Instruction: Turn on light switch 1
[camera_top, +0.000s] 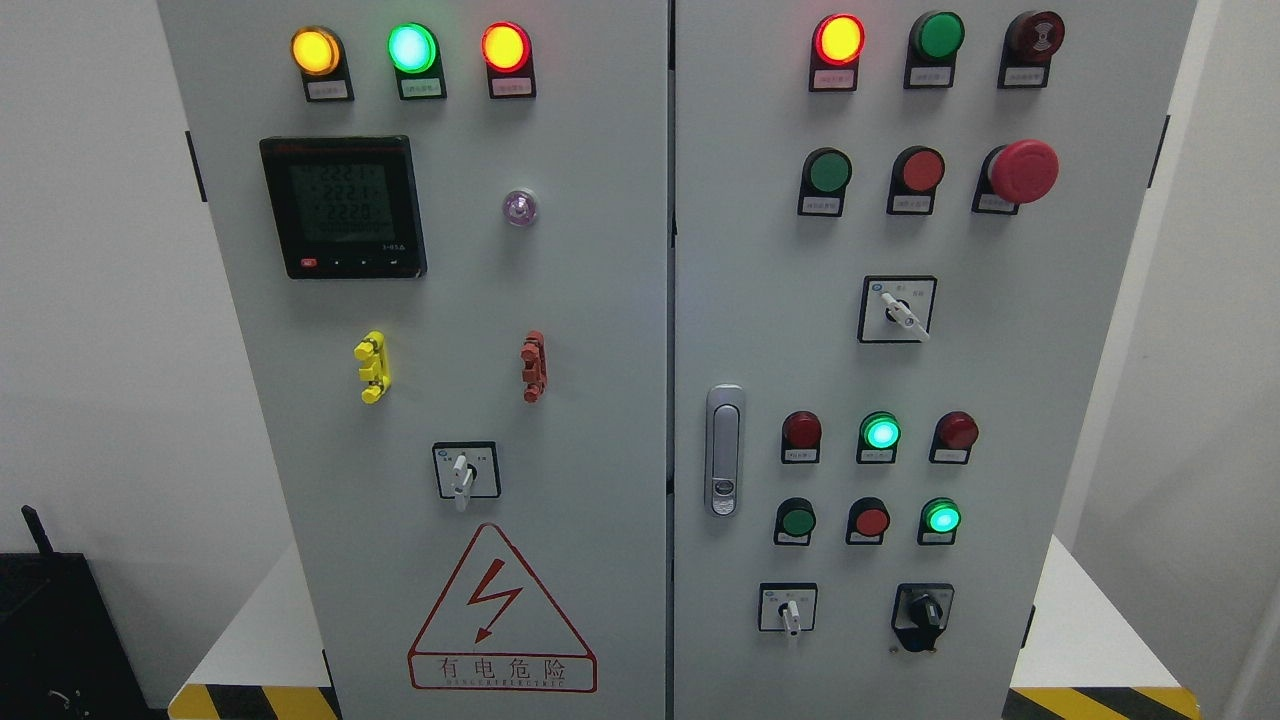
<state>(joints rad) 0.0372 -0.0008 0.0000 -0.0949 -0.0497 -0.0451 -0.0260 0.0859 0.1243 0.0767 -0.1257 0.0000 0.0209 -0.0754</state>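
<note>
A grey two-door electrical cabinet (600, 330) fills the head view. No label shows which control is light switch 1. On the left door are lit yellow (315, 51), green (412, 47) and red (505, 46) lamps, a digital meter (343, 206) and a white rotary switch (462, 476) pointing down. On the right door are a lit red lamp (839, 39), an unlit green lamp (938, 35), green (829, 172) and red (922, 170) push buttons, and rotary switches (899, 312) (790, 612) (923, 612). Neither robot hand is in the picture.
A red mushroom emergency stop (1022, 171) sits at the upper right. A chrome door handle (724, 450) is near the centre seam. Lit green lamps (880, 433) (941, 517) glow lower right. A red warning triangle (500, 612) marks the left door. A black object (50, 630) stands at the lower left.
</note>
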